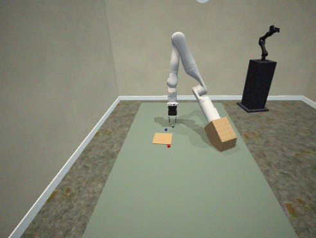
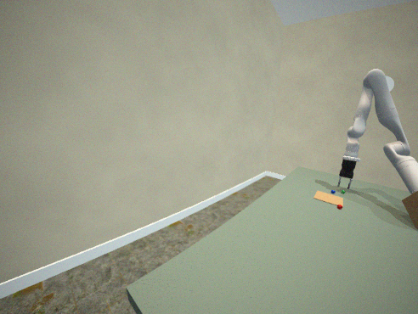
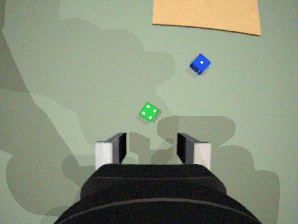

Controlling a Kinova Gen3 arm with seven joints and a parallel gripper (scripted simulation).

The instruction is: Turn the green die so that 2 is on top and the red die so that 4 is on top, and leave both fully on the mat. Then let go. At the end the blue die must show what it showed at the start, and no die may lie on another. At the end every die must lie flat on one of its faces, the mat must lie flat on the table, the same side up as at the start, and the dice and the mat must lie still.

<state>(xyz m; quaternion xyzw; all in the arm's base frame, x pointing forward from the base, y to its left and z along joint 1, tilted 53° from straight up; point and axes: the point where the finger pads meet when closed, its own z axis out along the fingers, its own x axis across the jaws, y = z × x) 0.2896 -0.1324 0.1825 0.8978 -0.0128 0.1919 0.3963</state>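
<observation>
- Top view, progress: mat (image 1: pixel 162 138) (image 2: pixel 328 198) (image 3: pixel 206 15), tan, one, flat on the counter (image 1: pixel 154 180) (image 2: pixel 255 255) (image 3: pixel 100 60); the landmark for all places here. Green die (image 1: pixel 173 126) (image 2: pixel 343 192) (image 3: pixel 149 112), one, off the mat, beyond its far edge. Blue die (image 1: pixel 166 129) (image 2: pixel 333 192) (image 3: pixel 200 64), one, also beyond that edge, nearer the mat than the green. Red die (image 1: pixel 168 146) (image 2: pixel 340 207), one, by the mat's near edge; whether it touches, cannot tell. Both placements outstanding.
- Top view, pose: arm (image 1: pixel 189 62) (image 2: pixel 384 102) arched high, its wrist section hanging down beyond the mat; pincer (image 1: pixel 173 121) (image 2: pixel 344 187) (image 3: pixel 151 143) pointing down, close to the green die.
- Exterior view, progress: red die at one corner of the mat, green and blue past the opposite long side. Red's top number too small to read.
- Exterior view, pose: pincer above the counter, past the mat, fingers downward, nothing gripped.
- Wrist view, progress: green shows 4 on top, so its turn to 2 remains; blue shows 1, to be preserved. Red not in view.
- Wrist view, pose: pincer spread wide, vacant; green die ahead of the fingers, on the mat's side. Likely next: align, then grasp green.
</observation>
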